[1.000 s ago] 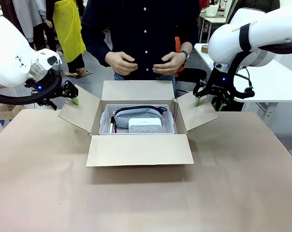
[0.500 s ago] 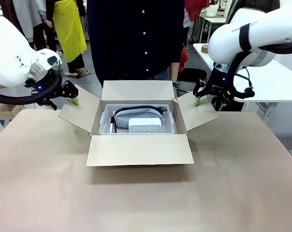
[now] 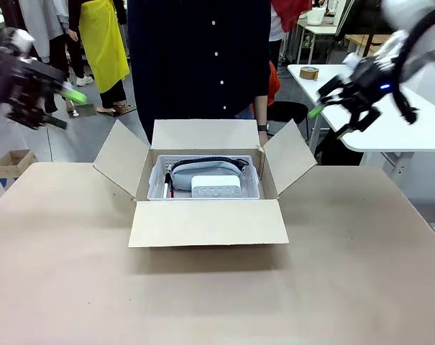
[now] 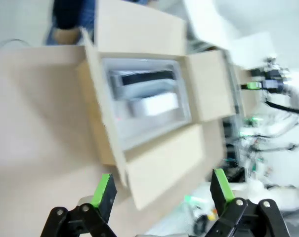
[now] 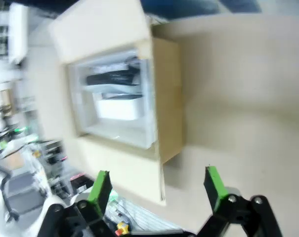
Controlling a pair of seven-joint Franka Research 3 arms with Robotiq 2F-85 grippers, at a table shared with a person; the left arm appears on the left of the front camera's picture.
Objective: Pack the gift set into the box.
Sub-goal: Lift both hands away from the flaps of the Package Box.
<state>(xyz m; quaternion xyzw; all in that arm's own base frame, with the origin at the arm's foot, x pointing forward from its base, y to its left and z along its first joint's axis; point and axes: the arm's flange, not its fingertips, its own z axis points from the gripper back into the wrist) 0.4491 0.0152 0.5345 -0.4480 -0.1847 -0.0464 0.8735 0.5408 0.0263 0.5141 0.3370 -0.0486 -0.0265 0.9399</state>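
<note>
The box (image 3: 147, 183) sits open at mid-table with its long axis running left to right, so one short end faces each arm. The basket (image 3: 156, 188) lies flat inside it, with the grey pouch (image 3: 203, 169) toward the person, the white pack (image 3: 216, 187) in front of it and the pen (image 3: 167, 189) along the left edge.

The packing looks done, and the arms are drawing back up and away from the box, leaving the flaps open. Closing them would depend on which side each flap is on:

- **Left arm:** the left flap (image 3: 120, 162) tilts up toward the left gripper (image 3: 66, 109).
- **Right arm:** the right flap (image 3: 289, 157) tilts up toward the right gripper (image 3: 331, 121).

Both grippers hang high and outboard, well apart from the box – neither clearly nearer. Each would have to come down and inward. Both have their fingers spread wide and hold nothing (the wrist views show the green pads (image 4: 104, 187) far apart, with the box beyond them).
</note>
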